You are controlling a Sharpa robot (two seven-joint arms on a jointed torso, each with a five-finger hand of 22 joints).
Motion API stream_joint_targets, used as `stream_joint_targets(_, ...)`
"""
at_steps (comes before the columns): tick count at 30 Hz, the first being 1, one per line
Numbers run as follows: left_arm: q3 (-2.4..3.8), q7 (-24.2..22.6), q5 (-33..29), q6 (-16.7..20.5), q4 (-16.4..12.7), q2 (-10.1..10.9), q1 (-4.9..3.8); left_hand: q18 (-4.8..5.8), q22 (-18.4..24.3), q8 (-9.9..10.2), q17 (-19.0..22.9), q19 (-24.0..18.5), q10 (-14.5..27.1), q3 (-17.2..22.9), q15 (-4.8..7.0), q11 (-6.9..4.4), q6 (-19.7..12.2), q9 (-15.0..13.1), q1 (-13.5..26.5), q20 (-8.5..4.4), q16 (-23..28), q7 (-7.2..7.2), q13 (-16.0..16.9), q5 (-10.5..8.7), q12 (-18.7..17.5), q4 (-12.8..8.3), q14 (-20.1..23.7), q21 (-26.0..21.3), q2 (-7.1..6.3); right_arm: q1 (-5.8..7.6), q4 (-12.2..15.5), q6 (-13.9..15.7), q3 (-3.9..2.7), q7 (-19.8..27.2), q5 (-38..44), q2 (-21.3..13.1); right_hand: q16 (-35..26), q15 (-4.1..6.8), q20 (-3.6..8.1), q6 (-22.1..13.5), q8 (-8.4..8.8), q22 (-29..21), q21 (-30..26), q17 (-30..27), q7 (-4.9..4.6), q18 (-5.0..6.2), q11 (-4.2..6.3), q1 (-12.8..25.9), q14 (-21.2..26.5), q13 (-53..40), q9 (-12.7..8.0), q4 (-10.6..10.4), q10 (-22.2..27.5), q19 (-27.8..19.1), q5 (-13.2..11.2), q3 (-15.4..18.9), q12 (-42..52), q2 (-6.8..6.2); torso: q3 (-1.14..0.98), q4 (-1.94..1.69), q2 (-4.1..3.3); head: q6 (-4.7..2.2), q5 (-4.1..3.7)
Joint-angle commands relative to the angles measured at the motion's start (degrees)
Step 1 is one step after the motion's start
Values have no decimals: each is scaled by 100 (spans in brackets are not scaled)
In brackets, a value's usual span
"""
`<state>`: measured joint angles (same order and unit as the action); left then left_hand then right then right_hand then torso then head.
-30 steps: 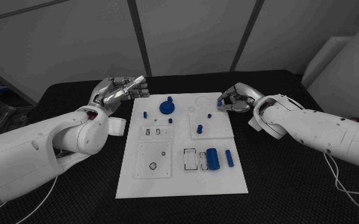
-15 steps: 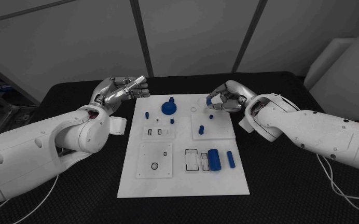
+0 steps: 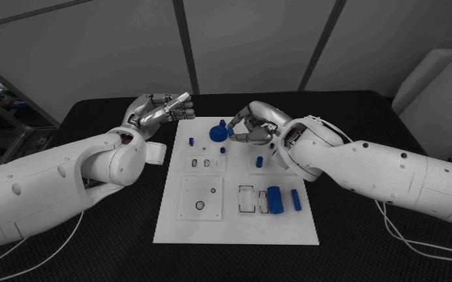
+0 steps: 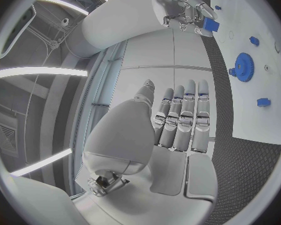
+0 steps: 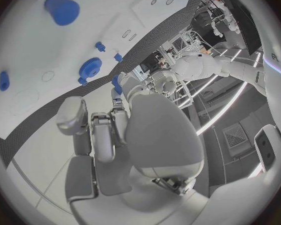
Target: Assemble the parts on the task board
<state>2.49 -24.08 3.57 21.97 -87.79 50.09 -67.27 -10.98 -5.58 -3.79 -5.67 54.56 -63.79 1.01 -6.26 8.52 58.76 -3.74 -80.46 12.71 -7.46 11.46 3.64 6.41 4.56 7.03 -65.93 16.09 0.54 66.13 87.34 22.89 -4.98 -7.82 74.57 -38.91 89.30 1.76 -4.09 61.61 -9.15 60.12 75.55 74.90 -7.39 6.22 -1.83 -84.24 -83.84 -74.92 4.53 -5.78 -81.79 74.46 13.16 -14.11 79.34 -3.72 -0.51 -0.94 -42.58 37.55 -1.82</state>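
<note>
On the left, my left hand [image 3: 162, 110] has stayed where it was a second ago, raised beside the far left corner of the task board [image 3: 236, 230], fingers together and straight, holding nothing.

In the middle, the blue gear [image 3: 219, 132] stands on the far part of the board with small blue pegs [image 3: 191, 141] near it, and the blue cylinder [image 3: 275, 199] lies in the near right part.

My right hand [image 3: 253, 123] has moved from the board's right edge across to the gear. It pinches a small blue part [image 4: 210, 25] between its fingertips, and it now hovers just beside the gear. I judge the part will be set into the board near there.
</note>
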Motion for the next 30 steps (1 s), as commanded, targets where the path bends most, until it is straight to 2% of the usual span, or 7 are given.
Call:
stream_joint_targets(1,4,-11,6,-84,10,-23,-6,45,8,19,-7,34,-14,2,2,17,2,7,3,1,36,25,6,-20,-22,-41,-33,-27,-3,10,-59,-214,0,-336,562,170,32,43,-2,153,-104,9,22,1421,109,-47,19,74,-595,-320,93,0,-21,32,40,-38,27,8,-1,2,-5,30,57)
stream_joint_targets(4,3,-7,6,-90,21,-40,-5,45,8,19,-7,34,-14,2,2,17,2,7,3,1,36,25,6,-20,-22,-41,-33,-27,-3,9,-121,-334,11,-450,690,333,32,45,0,167,-112,9,23,1420,115,-47,23,90,-595,-319,97,1,-22,32,49,-45,26,7,-4,-2,-7,62,81)
stream_joint_targets(8,3,-2,6,-94,30,-55,-5,45,8,19,-7,34,-14,2,2,17,2,7,3,1,36,25,6,-20,-22,-41,-33,-27,-3,4,-198,-482,35,-575,881,521,30,49,2,183,-122,-1,18,1415,122,-45,28,111,-594,-313,102,1,-18,26,51,-50,20,4,-11,4,-12,149,200)
stream_joint_targets(16,3,5,6,-100,39,-74,-4,45,8,19,-7,34,-14,2,2,17,2,7,3,1,36,25,6,-20,-22,-41,-33,-27,-3,-18,-289,-665,166,-716,1243,742,25,54,5,195,-131,-8,15,1404,129,-43,34,151,-591,-305,106,-3,-13,22,43,-48,12,-14,-11,9,-10,211,198)
stream_joint_targets(23,3,10,6,-107,46,-87,-3,45,8,19,-7,34,-14,2,2,17,2,7,3,1,36,25,6,-20,-22,-41,-33,-27,-3,-49,-297,-791,218,-756,1340,823,26,57,8,201,-137,-7,16,1405,134,-43,37,178,-591,-306,109,-4,-12,22,43,-45,11,-27,-13,17,-9,259,230)
stream_joint_targets(26,3,11,6,-109,47,-90,-3,45,8,19,-7,34,-14,2,2,17,2,7,3,1,36,25,6,-20,-22,-41,-33,-27,-3,-63,-281,-840,278,-765,1362,837,27,58,9,206,-140,-10,14,1407,137,-42,39,192,-592,-310,111,-5,-15,20,43,-44,14,-33,-13,15,-9,276,252)
stream_joint_targets(30,3,16,6,-114,46,-90,-3,45,10,19,-8,35,-16,2,2,17,2,7,5,1,39,24,6,-21,-23,-42,-33,-30,-2,-77,-286,-883,321,-777,1374,857,27,60,10,208,-142,-9,14,1409,138,-43,41,201,-592,-310,112,-7,-15,20,43,-43,14,-37,-11,12,-9,286,255)
